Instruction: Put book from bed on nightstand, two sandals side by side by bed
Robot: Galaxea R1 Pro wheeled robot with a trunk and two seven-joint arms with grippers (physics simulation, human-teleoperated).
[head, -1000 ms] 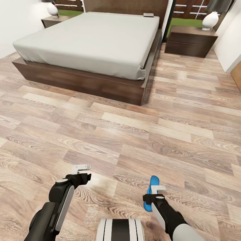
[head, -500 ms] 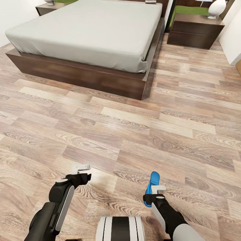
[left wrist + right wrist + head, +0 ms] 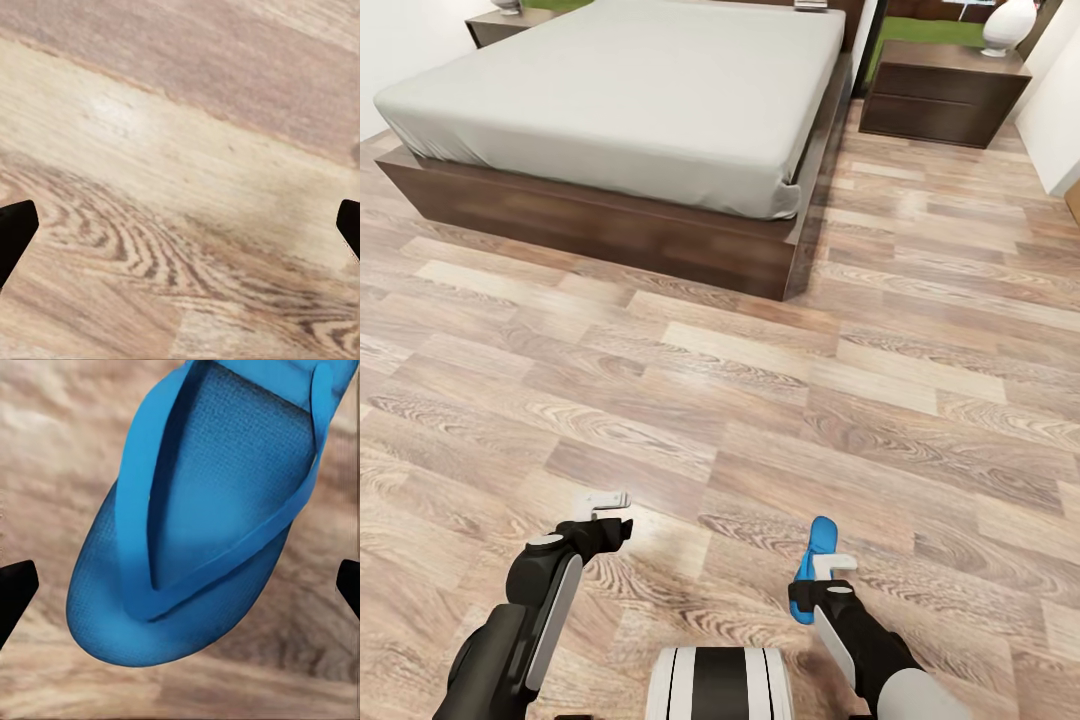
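Observation:
My right gripper (image 3: 822, 572) is open above a bright blue sandal (image 3: 817, 540), lying on the wood floor; in the right wrist view the sandal (image 3: 202, 525) lies strap-up between the two black fingertips (image 3: 15, 596). My left gripper (image 3: 610, 508) hangs open over bare planks, with nothing between its fingers (image 3: 15, 232). The bed (image 3: 630, 110) stands ahead, well beyond both arms. A small thin book (image 3: 810, 4) lies at its far end, cut by the picture's top edge. One nightstand (image 3: 945, 95) is at the bed's right, another nightstand (image 3: 500, 25) at its far left.
A white lamp (image 3: 1008, 25) stands on the right nightstand. A white wall (image 3: 1060, 120) closes the right side. Open plank floor (image 3: 760, 400) stretches between me and the bed's foot, and along the bed's right side.
The camera has moved: the bed and nightstands sit higher and look slightly larger. Both arms keep their places in the picture, while the sandal sits slightly higher.

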